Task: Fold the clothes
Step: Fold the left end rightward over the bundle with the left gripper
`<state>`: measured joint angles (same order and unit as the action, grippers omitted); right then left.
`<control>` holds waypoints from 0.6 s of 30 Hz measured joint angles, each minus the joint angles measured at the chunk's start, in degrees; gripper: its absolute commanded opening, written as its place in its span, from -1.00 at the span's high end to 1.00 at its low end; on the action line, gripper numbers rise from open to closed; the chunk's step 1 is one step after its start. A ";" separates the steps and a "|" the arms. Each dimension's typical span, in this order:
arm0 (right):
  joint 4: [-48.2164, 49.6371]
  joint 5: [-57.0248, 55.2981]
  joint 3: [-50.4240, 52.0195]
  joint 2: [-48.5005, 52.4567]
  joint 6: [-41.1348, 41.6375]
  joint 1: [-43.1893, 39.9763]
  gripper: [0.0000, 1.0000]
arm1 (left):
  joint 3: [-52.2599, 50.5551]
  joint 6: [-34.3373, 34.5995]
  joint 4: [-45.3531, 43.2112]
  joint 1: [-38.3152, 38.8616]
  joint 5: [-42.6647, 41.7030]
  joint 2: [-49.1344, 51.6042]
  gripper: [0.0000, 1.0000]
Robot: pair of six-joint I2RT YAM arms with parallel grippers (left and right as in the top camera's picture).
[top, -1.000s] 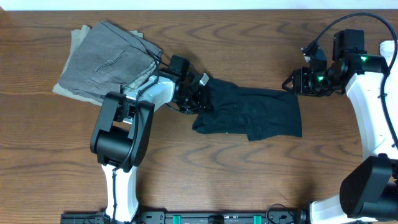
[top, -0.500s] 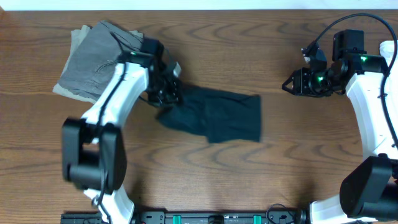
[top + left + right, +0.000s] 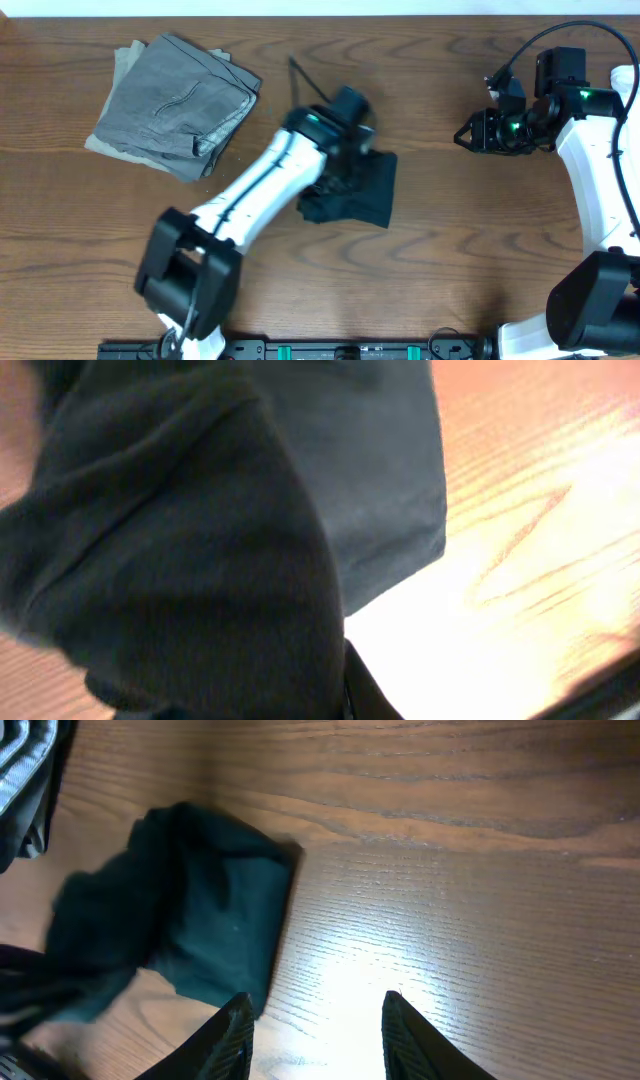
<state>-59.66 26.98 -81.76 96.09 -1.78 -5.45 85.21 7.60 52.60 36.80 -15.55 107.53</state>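
The clothes [image 3: 368, 195], a black T-shirt, lie bunched into a small heap at the table's middle. My left gripper [image 3: 342, 158] is raised above the heap's upper left, shut on a fold of the black fabric. In the left wrist view the clothes [image 3: 200, 560] fill most of the picture, and only one dark finger [image 3: 368, 695] shows beside them. My right gripper [image 3: 462, 133] hovers open to the right, apart from the shirt. The right wrist view has the clothes [image 3: 200, 910] lying ahead and left of the right gripper [image 3: 315, 1002], with nothing between its fingers.
A folded grey garment [image 3: 175, 95] lies at the back left of the wooden table [image 3: 470, 260]. Something white [image 3: 626, 82] shows at the right edge behind my right arm.
My left arm has risen and shifted a little sideways, carrying the shirt's left end over itself. The shirt has shrunk from a long strip to a short heap. The right arm has stayed still.
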 measured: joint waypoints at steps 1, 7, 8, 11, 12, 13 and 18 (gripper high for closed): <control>0.00 0.00 0.00 0.00 0.00 0.00 0.21 | 0.00 0.00 -0.66 0.98 0.48 0.59 0.16; -0.33 0.00 0.00 0.00 -0.02 0.00 0.21 | -0.02 0.31 -5.11 4.00 2.05 3.91 -0.04; -0.35 0.00 0.00 0.00 -0.02 0.00 0.21 | 0.00 0.31 -5.46 3.91 2.21 3.91 -0.04; -0.39 0.00 0.00 0.00 -0.07 0.00 0.20 | 0.61 0.31 -4.79 3.21 2.47 3.89 -0.04; -0.46 0.00 0.00 0.00 -0.09 0.00 0.20 | 1.14 0.31 -3.82 2.75 2.47 3.89 -0.04; -0.61 0.00 0.00 0.00 -0.11 0.00 0.20 | 1.77 0.31 -3.02 2.40 2.49 3.87 -0.04; -1.31 0.00 0.00 -0.02 -0.13 0.00 0.19 | 4.61 0.44 2.08 -1.14 3.56 2.01 0.41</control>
<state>-60.97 26.98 -81.76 96.07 -1.91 -5.45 89.82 8.03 54.68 35.66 -11.99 109.54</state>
